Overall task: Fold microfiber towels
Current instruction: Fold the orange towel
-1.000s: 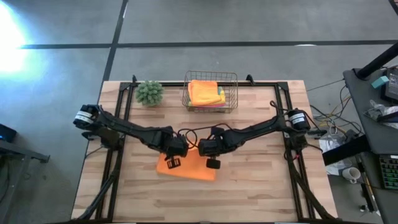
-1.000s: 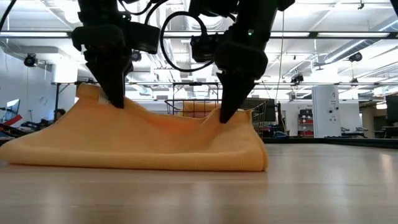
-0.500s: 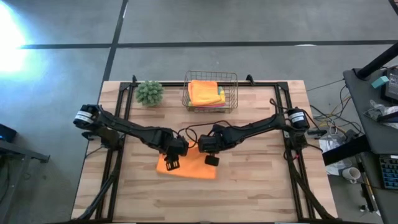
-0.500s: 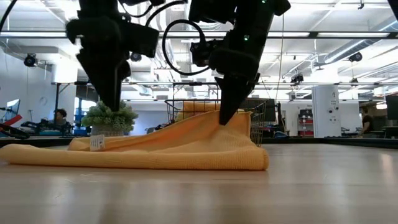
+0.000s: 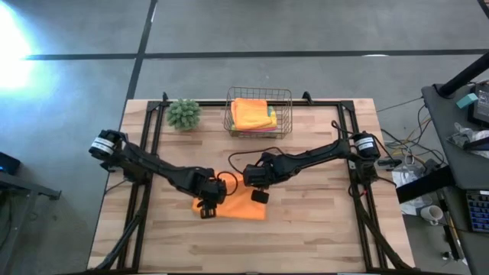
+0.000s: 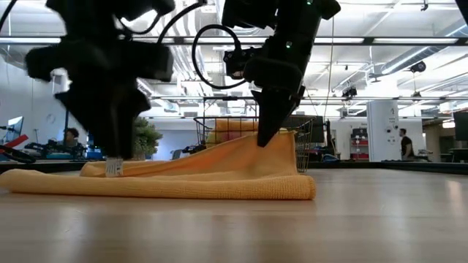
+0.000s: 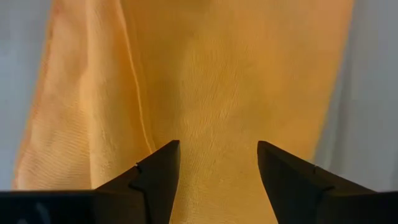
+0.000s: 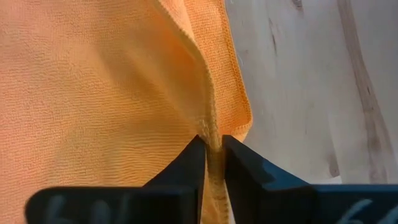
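Observation:
An orange microfiber towel lies folded in the middle of the table, its near fold flat on the wood and a white tag at its left end. My left gripper stands open just over the towel's left part, with nothing between its fingers. My right gripper is shut on the towel at its right end and keeps that corner raised. My right gripper pinches a hemmed edge of the orange towel between its two fingers, at the towel's right far corner. The fingers come from above, pointing down. That corner stands lifted; the cloth slopes slack from it down to the left, where it lies on the table.
A wire basket with folded towels, orange on top, stands at the far edge in the middle. A fuzzy green plant ball sits to its left. Bare wood lies toward the near edge and both sides.
My left gripper has opened and let go of the towel's left corner, which has fallen flat onto the layer below. It has then gone toward the table's near edge. My right gripper keeps its corner raised.

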You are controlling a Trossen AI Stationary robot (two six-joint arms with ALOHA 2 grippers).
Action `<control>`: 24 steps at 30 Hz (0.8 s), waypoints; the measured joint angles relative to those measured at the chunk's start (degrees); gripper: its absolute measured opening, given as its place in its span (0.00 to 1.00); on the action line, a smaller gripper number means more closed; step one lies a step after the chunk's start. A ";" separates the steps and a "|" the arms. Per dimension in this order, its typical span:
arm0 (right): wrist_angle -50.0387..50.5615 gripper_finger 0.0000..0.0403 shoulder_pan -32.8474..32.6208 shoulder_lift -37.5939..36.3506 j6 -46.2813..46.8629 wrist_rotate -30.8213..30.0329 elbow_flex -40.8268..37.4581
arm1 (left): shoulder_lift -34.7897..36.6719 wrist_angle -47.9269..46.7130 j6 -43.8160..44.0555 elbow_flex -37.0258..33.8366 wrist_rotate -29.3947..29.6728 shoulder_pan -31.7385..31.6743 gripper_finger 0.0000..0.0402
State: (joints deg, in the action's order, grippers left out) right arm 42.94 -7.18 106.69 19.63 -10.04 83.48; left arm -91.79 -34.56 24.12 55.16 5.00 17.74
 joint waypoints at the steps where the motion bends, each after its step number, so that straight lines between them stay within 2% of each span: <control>1: 0.00 0.13 0.00 0.00 -0.01 0.02 0.00 | 0.00 0.58 -0.27 -0.87 0.11 0.18 0.49; 6: 0.02 0.22 -0.03 -0.01 0.16 0.04 0.02 | 0.00 1.15 -0.46 -4.65 1.74 0.43 0.49; 11: 0.06 0.28 -0.04 -0.64 0.28 0.81 0.02 | 0.07 1.15 -0.46 -5.25 1.94 0.41 0.49; 15: -1.60 0.30 -0.30 -1.60 0.66 8.05 0.02 | 0.07 1.14 -0.50 -5.20 2.36 0.39 0.49; 18: -8.01 0.31 -1.93 -1.52 1.87 14.65 -0.26 | 0.07 1.12 -0.52 -5.20 2.61 0.39 0.49; 24: -16.95 0.28 -6.30 1.74 3.04 15.38 -0.61 | 0.45 1.08 -1.02 -5.26 3.05 0.41 0.49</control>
State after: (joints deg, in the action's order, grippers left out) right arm 25.99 -13.48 108.43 22.66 5.33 82.87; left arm -91.33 -33.47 23.10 49.90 8.05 18.15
